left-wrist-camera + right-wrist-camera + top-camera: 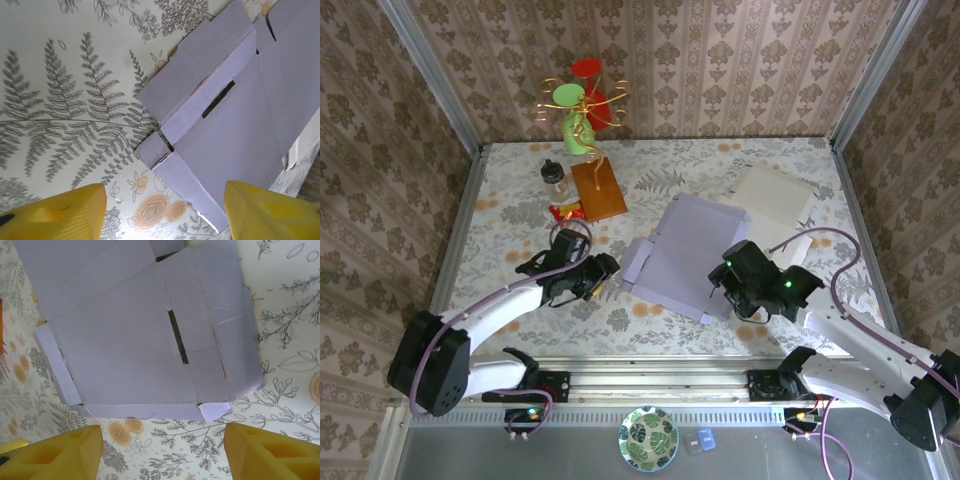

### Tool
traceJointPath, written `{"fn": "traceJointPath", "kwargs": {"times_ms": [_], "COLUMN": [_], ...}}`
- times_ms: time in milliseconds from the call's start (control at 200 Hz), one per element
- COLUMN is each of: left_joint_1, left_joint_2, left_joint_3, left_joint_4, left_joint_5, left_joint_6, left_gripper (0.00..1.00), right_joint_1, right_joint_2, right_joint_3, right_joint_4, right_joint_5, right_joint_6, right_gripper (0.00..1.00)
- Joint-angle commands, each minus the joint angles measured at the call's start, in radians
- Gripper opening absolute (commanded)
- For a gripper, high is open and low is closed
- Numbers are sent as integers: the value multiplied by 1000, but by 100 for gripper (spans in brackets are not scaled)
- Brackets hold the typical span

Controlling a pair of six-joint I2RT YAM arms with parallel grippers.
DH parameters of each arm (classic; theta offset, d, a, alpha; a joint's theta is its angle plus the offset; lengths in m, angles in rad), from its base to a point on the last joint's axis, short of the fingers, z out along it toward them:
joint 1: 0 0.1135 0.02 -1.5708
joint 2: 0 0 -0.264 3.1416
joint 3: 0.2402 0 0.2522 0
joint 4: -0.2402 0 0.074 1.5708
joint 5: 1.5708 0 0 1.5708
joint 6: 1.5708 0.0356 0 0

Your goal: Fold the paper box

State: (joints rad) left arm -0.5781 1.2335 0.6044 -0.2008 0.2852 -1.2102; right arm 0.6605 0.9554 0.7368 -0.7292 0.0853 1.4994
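From the top external view, the paper box (pixel 685 255) lies flat and unfolded, a lavender cardboard blank in the middle of the flower-patterned tabletop (pixel 510 225). Its flaps are spread out, so no fold looks made yet. The left gripper (pixel 607 268) sits just off the blank's left edge and the right gripper (pixel 718 284) over its near right corner. The arms flank the blank, probably so that each can work a side panel of its own. A wooden board (pixel 598 188) and a small bottle (pixel 555 178) lie farther back, well apart from the blank, and a white sheet lies right beside it.

In the left wrist view, the left gripper (pixel 165 187) points down at the blank's near left corner, where a narrow side flap and a small corner tab meet. Its yellow fingers (pixel 65 212) stand well apart with nothing between them. That spread suits closing over a flap edge.

In the right wrist view, the right gripper (pixel 162 432) hangs just short of the blank's near edge strip, with a slot (pixel 178 337) showing in the panel beyond. Its jaws are likewise parted and empty, lined up on the strip, likely to catch and lift it.
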Motion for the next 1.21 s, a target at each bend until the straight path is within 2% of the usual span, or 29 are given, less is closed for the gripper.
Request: {"fn": "traceJointPath", "kwargs": {"times_ms": [0, 160, 455, 630, 730, 1200], "left_joint_1": [-17, -24, -88, -102, -109, -118], "left_joint_2": [26, 82, 151, 225, 252, 349], "left_joint_3": [-36, -60, -94, -101, -93, -95], "left_joint_4": [138, 233, 336, 450, 461, 589], "left_joint_5": [23, -33, -163, -181, -196, -193], "left_joint_6": [-115, -172, -280, -324, -332, -350], "left_gripper": [63, 59, 56, 51, 50, 40], "right_joint_1": [7, -7, -39, -75, -95, -131], "right_joint_2": [-46, -21, 9, 11, 3, -26], "right_joint_3": [-39, -65, -28, -27, -38, -61], "right_joint_4": [73, 176, 183, 183, 184, 176], "right_joint_5": [24, -67, -201, -265, -291, -312], "right_joint_6": [114, 95, 9, -32, -39, -48], "right_gripper": [66, 65, 65, 65, 65, 63]}}
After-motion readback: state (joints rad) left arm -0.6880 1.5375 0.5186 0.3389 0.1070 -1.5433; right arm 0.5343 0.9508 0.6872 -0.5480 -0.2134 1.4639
